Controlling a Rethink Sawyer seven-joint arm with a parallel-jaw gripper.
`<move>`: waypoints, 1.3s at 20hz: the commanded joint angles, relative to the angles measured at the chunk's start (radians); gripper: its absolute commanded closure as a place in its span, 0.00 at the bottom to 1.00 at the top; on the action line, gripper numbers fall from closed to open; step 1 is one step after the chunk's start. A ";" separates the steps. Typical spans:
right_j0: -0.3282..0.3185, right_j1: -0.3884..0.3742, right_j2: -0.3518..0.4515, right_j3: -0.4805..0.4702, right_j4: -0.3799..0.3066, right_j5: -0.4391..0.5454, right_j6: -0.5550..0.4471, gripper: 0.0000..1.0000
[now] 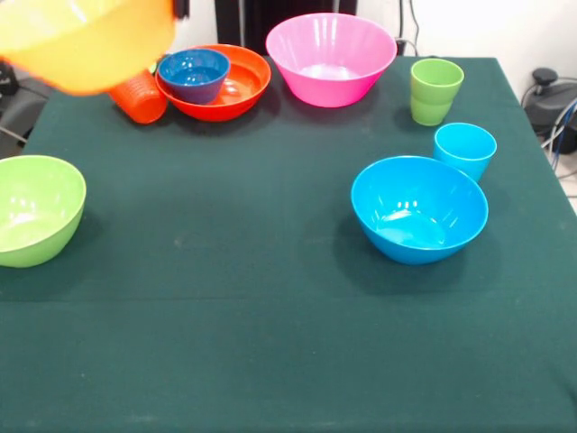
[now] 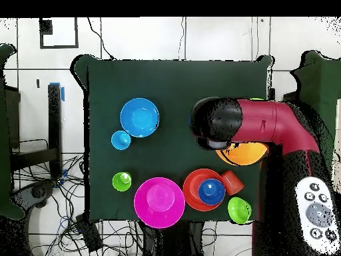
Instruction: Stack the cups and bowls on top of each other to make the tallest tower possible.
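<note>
In the front view, going left to right: the large orange bowl (image 1: 86,41) hangs in the air at the top left corner, above the table's far left edge. The gripper carrying it has its fingers clamped on the bowl; overhead, the red and black arm (image 2: 256,123) covers most of that bowl. The lime green bowl (image 1: 34,210) sits at the left edge, cut by the frame. The orange cup (image 1: 140,96) lies tipped beside the red-orange bowl (image 1: 236,88), which holds the small dark blue bowl (image 1: 193,74). The pink bowl (image 1: 330,58) stands at the far edge. The blue bowl (image 1: 419,208) touches the light blue cup (image 1: 464,150); the lime green cup (image 1: 435,90) stands behind. The green tablecloth (image 1: 225,343) is open across the middle and near side.
</note>
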 commanded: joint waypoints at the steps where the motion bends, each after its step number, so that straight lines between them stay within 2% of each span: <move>1: 0.054 -0.182 0.006 0.210 0.044 -0.072 0.009 1.00; 5: 0.066 -0.191 -0.004 0.240 0.050 -0.090 0.043 1.00; 10: 0.061 -0.176 -0.004 0.234 0.058 -0.073 0.034 1.00; 12: 0.056 -0.183 -0.004 0.251 0.064 -0.099 0.034 1.00; 14: 0.033 -0.203 0.002 0.321 0.103 -0.205 0.050 1.00; 17: -0.079 -0.220 0.085 0.510 0.215 -0.487 0.022 1.00; 18: -0.111 -0.220 0.108 0.554 0.228 -0.554 0.023 1.00; 19: -0.132 -0.213 0.121 0.576 0.232 -0.575 0.013 1.00; 21: -0.161 -0.192 0.127 0.586 0.229 -0.564 -0.009 1.00; 23: -0.174 -0.152 0.114 0.554 0.204 -0.487 -0.048 1.00; 24: -0.179 -0.125 0.102 0.534 0.193 -0.437 -0.059 1.00; 26: -0.168 -0.071 0.064 0.464 0.167 -0.262 -0.068 1.00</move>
